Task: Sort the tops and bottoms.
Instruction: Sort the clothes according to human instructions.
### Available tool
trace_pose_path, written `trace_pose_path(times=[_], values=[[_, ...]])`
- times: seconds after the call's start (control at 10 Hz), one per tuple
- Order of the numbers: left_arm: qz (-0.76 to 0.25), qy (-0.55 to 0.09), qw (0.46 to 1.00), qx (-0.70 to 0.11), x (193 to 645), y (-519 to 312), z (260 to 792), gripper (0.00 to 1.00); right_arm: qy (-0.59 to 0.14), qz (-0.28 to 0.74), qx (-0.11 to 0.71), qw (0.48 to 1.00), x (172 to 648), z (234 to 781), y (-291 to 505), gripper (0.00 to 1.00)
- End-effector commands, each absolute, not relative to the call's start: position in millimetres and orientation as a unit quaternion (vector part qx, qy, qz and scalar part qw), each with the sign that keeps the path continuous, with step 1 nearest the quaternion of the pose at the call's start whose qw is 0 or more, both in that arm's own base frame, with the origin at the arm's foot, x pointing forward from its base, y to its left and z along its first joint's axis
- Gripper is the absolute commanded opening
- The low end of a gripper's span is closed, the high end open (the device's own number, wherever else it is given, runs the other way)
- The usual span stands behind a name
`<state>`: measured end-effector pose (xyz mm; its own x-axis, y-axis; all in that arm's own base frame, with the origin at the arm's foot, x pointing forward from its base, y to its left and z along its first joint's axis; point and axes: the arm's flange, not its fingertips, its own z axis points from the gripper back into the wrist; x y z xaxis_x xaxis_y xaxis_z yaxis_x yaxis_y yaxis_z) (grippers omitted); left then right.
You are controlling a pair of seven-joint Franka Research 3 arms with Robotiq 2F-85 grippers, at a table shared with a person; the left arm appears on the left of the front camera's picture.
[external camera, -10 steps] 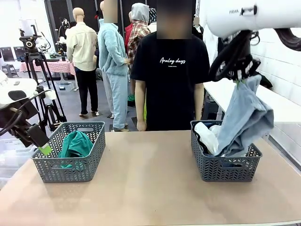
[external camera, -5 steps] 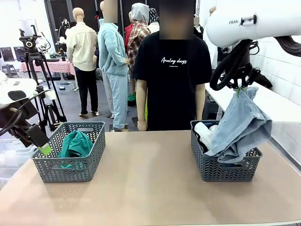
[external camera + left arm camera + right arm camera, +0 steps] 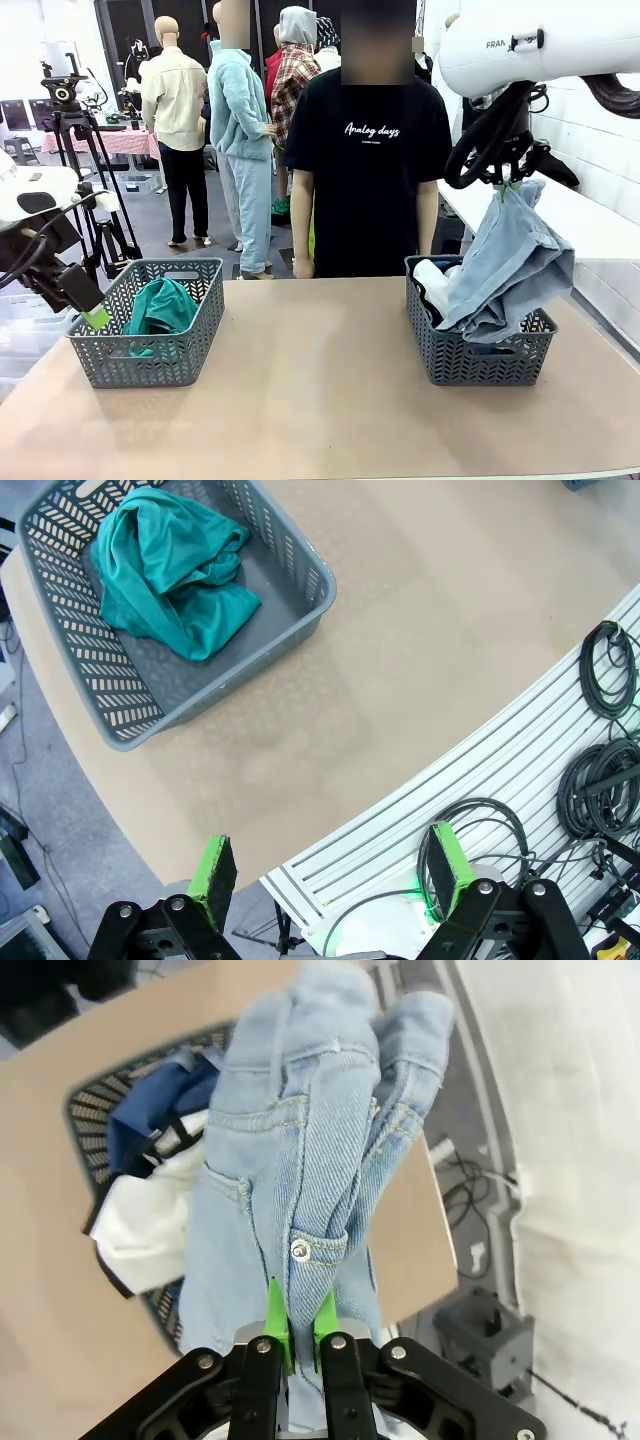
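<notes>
At the table's left edge the left gripper (image 3: pixel 330 875) idles with jaws wide open near the basket (image 3: pixel 190 362) holding the teal-green shirt (image 3: pixel 160 306). Farther right, the right gripper (image 3: pixel 508 180) has its jaws pinched on the pale denim shorts (image 3: pixel 508 265). Their hem drapes over the right basket (image 3: pixel 480 365); a snag could tip it or drag out the white shirt (image 3: pixel 437 288).

The right arm reaches in high from the right side. Its right gripper (image 3: pixel 507 185) points down, with green pads (image 3: pixel 274 1322) pinched tight on cloth. The left arm sits low at the left edge of the table. Its left gripper (image 3: pixel 333 876) hangs wide open, holding nothing.
</notes>
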<state>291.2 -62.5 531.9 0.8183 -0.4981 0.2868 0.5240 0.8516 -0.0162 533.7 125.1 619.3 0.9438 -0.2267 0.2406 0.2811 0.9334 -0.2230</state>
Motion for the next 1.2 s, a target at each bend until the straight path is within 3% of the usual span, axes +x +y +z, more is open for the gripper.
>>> trace_pose_path(times=[0.0, 0.1, 0.3, 0.8, 1.0, 1.1], values=[[-0.273, -0.136, 0.951, -0.05, 289, -60, 528, 1.0, -0.13, -0.093, -0.065, 0.985, 576, 613, 112, 0.0], [-0.273, -0.136, 0.951, -0.05, 289, -60, 528, 1.0, -0.158, -0.098, -0.066, 0.98, 594, 613, 105, 0.0], [-0.273, -0.136, 0.951, -0.05, 289, -60, 528, 1.0, -0.14, -0.078, -0.029, 0.987, 608, 603, 105, 0.0], [-0.273, -0.136, 0.951, -0.05, 289, -60, 528, 1.0, -0.032, -0.033, 0.093, 0.995, 605, 505, 110, 0.0], [-0.273, -0.136, 0.951, -0.05, 289, -60, 528, 1.0, -0.025, -0.091, 0.068, 0.993, 611, 504, 102, 0.0], [-0.273, -0.136, 0.951, -0.05, 289, -60, 528, 1.0, -0.024, -0.043, 0.083, 0.995, 610, 501, 118, 0.0]])
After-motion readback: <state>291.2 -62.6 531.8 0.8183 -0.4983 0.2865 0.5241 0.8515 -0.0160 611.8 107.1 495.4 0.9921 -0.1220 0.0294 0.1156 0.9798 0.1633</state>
